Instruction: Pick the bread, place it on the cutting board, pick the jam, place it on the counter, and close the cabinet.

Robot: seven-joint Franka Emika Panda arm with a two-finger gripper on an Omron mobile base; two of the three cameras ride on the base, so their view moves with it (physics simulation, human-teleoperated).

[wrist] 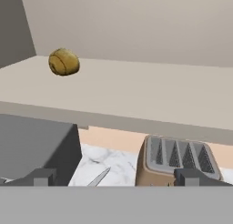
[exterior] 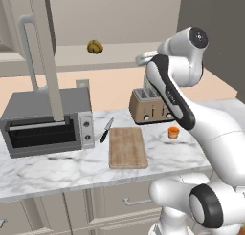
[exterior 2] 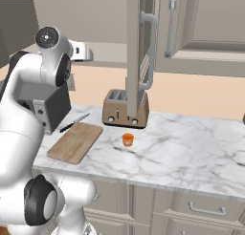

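Bread [wrist: 63, 62] on the cabinet shelf, at 10 o'clock from the open, empty end effector [wrist: 113, 177]; probably light, soft: grip its widest middle.

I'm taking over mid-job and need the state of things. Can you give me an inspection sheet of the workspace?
Surface: counter, white marble, holds all the items below except the bread.
Bread: on the shelf of the open cabinet, not yet picked.
Cutting board: flat on the counter, nothing on it.
Jam: upright on the counter, right of the board, in front of the toaster.
Clutter: knife at the board's left corner; toaster; toaster oven.
Gripper: raised at shelf level, right of the bread, apart from it; fingers spread, holding nothing.
Cables: nothing seen.
Surroundings: drawers below the counter; wall cabinets, two doors open.
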